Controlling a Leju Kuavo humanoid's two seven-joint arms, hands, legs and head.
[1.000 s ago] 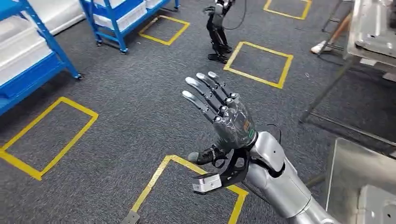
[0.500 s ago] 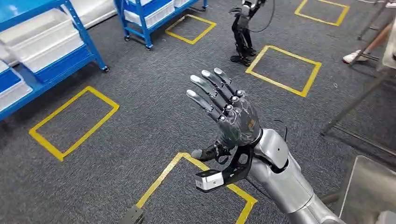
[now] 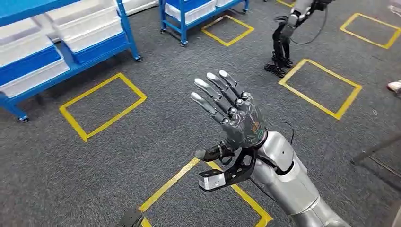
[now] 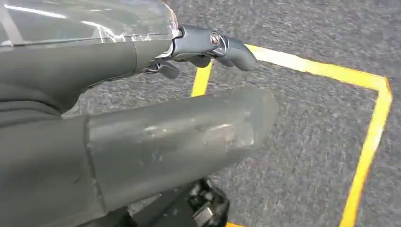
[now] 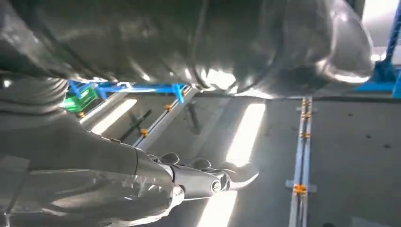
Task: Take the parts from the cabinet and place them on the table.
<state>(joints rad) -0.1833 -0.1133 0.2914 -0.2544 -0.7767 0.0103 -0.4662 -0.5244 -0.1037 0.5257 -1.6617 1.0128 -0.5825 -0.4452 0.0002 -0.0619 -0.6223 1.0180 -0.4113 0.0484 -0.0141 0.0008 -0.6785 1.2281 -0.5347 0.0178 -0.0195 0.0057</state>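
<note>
Parts are absent; right hand [image 3: 235, 118] is raised spread and empty, risking clipping racks [image 3: 71, 42] at ten o'clock; left hand [image 4: 142, 137] is open and apparently empty.

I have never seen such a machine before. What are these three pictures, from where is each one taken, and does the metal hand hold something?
This is a humanoid robot with two silver arms. The wide picture comes from a camera high on its body, looking down at a grey carpet floor marked with yellow tape squares. The raised right hand has its fingers spread and holds nothing. Blue shelf carts with white bins stand at the back, and another robot stands farther away. The other two pictures come from cameras at the wrists: one shows the left hand above the carpet, apparently empty; the other looks past the right hand up toward the ceiling.
</note>
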